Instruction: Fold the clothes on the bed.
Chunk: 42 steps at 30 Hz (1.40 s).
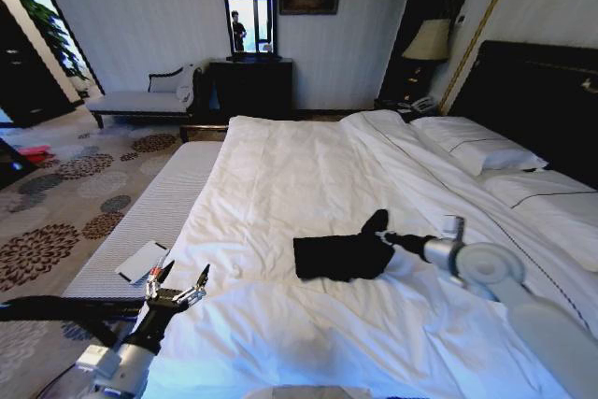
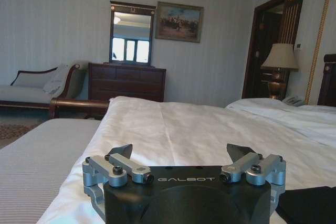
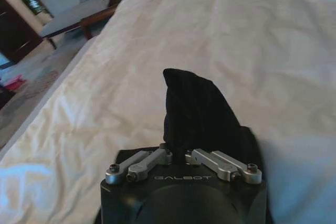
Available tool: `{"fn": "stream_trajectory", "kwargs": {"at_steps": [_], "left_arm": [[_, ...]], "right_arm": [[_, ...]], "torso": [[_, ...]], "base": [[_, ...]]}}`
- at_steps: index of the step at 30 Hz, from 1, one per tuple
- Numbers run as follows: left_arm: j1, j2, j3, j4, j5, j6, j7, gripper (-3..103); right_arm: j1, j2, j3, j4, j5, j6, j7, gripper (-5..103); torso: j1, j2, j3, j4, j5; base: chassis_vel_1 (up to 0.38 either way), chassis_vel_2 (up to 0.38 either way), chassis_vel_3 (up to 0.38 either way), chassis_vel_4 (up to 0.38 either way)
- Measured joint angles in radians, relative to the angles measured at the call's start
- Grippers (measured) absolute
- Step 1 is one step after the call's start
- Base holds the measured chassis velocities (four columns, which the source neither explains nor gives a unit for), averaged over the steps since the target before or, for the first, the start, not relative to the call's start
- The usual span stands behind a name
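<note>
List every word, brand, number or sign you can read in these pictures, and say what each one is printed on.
"GALBOT" on the black body of the left gripper, which hangs open at the bed's near left edge.
"GALBOT" on the black body of the right gripper, shut on the black T-shirt.
The T-shirt shows no readable lettering.
The card on the bench is too small to read.

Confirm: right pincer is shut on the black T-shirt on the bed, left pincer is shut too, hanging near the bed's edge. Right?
Not quite. The left pincer is open, its jaws spread wide with nothing between them, as the left wrist view shows. The rest holds: the right pincer is shut on the black T-shirt on the bed, and the left hangs near the bed's edge.
</note>
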Motion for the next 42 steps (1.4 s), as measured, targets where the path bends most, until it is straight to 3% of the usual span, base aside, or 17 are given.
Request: {"fn": "stream_trajectory", "kwargs": {"at_steps": [7,14,16,26,42], "left_arm": [[0.0,0.0,0.0,0.0,0.0,0.0,0.0,100],[0.0,0.0,0.0,0.0,0.0,0.0,0.0,100],[0.0,0.0,0.0,0.0,0.0,0.0,0.0,100],[0.0,0.0,0.0,0.0,0.0,0.0,0.0,100],[0.0,0.0,0.0,0.0,0.0,0.0,0.0,100]], "right_arm": [[0.075,0.021,-0.137,-0.015,-0.054,0.003,-0.009,4],[0.081,0.029,-0.173,-0.031,-0.097,0.003,-0.038,4],[0.114,0.043,-0.248,-0.06,-0.13,0.004,-0.056,4],[0.2,0.104,-0.385,-0.152,-0.166,0.015,-0.065,4],[0.229,0.129,-0.42,-0.168,-0.194,0.032,-0.088,4]], "torso": [[0.0,0.0,0.0,-0.0002,0.0001],[0.0,0.0,0.0,-0.0001,-0.0001],[0.0,0.0,0.0,-0.0002,0.0001],[0.0,0.0,0.0,0.0,0.0001],[0.0,0.0,0.0,-0.0001,-0.0001]], "base": [[0.0,0.0,0.0,0.0],[0.0,0.0,0.0,0.0],[0.0,0.0,0.0,0.0],[0.0,0.0,0.0,0.0],[0.0,0.0,0.0,0.0]]}}
